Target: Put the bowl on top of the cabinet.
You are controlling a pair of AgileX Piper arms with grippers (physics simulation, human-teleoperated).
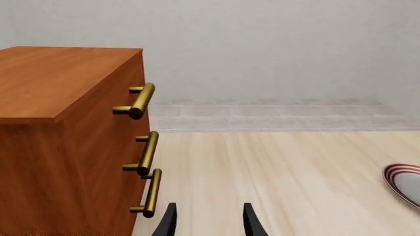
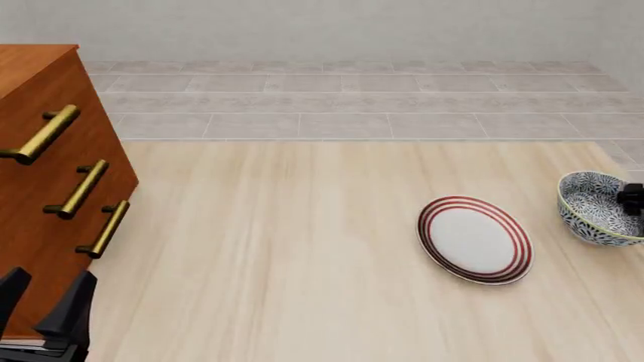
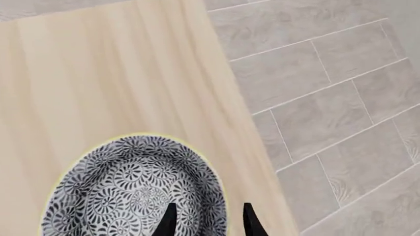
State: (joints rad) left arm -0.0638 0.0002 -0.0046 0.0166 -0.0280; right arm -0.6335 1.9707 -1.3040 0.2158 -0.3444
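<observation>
The right gripper (image 3: 206, 221) hung just above the blue-and-white floral bowl (image 3: 135, 189), jaws parted narrowly and straddling the rim on the side nearest the table's edge (image 3: 253, 162), one fingertip (image 3: 169, 219) over the inside and the other outside; nothing was pinched yet. To do the grasp well, I judged it should sink until the wall sat deep between the fingers, then close squarely, lest the bowl tip. The cabinet (image 2: 41, 196) stood far off across the table, beyond the red-ringed plate (image 2: 475, 239), beside the idle left gripper (image 2: 41, 305), whose jaws were parted and empty.
</observation>
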